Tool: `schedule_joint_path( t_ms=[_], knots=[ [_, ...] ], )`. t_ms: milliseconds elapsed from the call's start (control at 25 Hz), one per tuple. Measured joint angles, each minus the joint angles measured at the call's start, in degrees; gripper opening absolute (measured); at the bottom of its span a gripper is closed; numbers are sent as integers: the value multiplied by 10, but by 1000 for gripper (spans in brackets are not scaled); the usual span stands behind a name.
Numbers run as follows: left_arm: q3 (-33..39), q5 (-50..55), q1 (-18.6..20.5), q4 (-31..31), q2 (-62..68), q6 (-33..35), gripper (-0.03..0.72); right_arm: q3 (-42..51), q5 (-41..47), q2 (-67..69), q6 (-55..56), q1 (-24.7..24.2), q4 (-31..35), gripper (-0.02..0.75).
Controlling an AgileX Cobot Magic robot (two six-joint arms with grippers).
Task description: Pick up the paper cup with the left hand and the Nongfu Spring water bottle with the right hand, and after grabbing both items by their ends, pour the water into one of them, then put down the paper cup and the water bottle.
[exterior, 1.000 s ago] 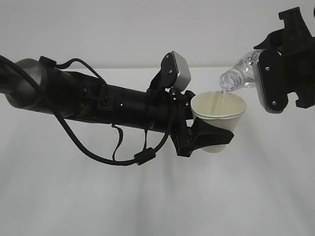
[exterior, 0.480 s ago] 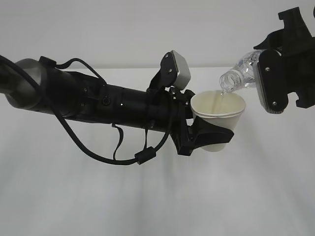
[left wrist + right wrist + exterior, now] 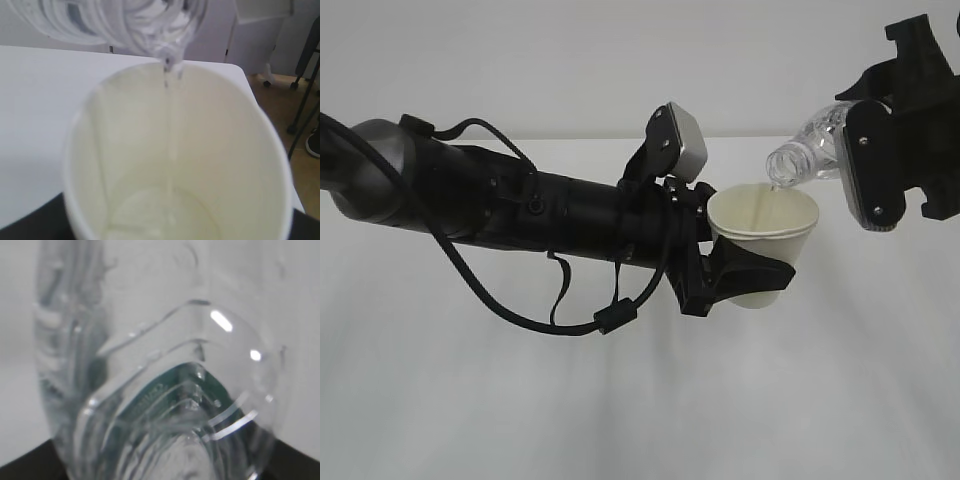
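Right now we hold the paper cup [image 3: 765,245] upright above the white table [image 3: 640,400] in our left hand [image 3: 735,280], its black fingers [image 3: 752,275] clamped around the cup's lower wall. Our right hand [image 3: 880,165] grips the Nongfu Spring water bottle [image 3: 807,150] by its body, tilted mouth-down just above the cup's rim. From the left wrist view, a thin stream of water [image 3: 171,125] falls from the bottle mouth into the cup's cream inside, pooling at the bottom.
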Motion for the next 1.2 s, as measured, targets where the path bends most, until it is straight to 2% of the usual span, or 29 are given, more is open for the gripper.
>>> schedule_joint_path(
  t_ms=[1200],
  knots=[
    [0, 1, 0, 0, 0, 0, 452, 0, 1, 0, -4, 0, 0, 447]
  ],
)
